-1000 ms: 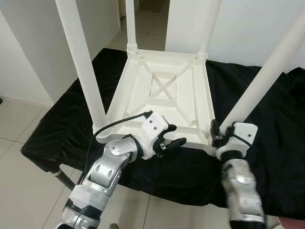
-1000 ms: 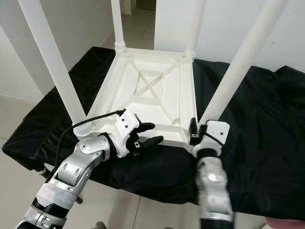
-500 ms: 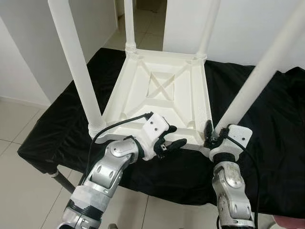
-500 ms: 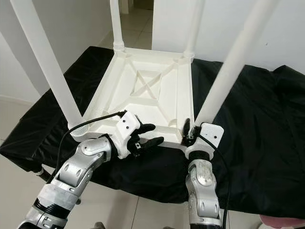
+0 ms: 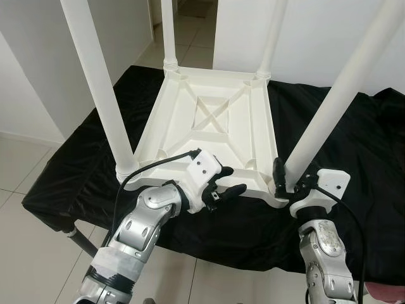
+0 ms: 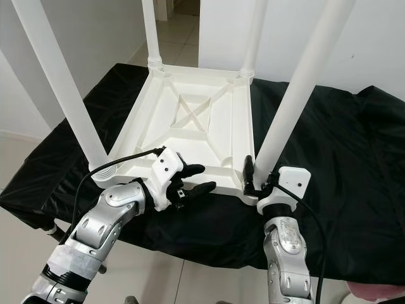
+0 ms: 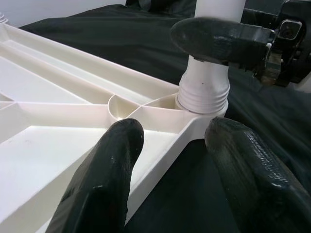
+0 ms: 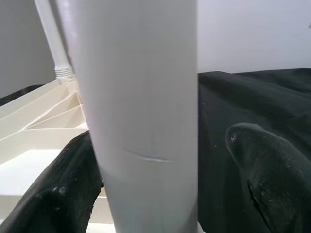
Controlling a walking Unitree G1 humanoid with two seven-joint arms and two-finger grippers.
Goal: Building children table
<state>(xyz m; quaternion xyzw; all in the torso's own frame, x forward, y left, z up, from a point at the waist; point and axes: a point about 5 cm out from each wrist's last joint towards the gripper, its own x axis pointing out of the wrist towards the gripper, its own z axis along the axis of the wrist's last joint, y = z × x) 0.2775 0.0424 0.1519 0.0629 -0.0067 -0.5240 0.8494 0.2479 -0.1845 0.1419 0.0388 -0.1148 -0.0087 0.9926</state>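
The white children table (image 5: 215, 120) lies upside down at frame centre on a black-draped table (image 5: 354, 190), legs up. The left hand (image 5: 223, 190), fingers apart, straddles its near rim. The right hand (image 5: 288, 180), fingers apart, brackets the lower-right leg (image 5: 329, 120). Tiled floor (image 5: 19, 171) lies at left.

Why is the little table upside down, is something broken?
Nothing looks broken. The white table lies top-down on the black cloth with all four legs pointing up, as it would while being built. The right gripper is around the near right leg, which has a faint scratch; the left gripper is open at the near edge.
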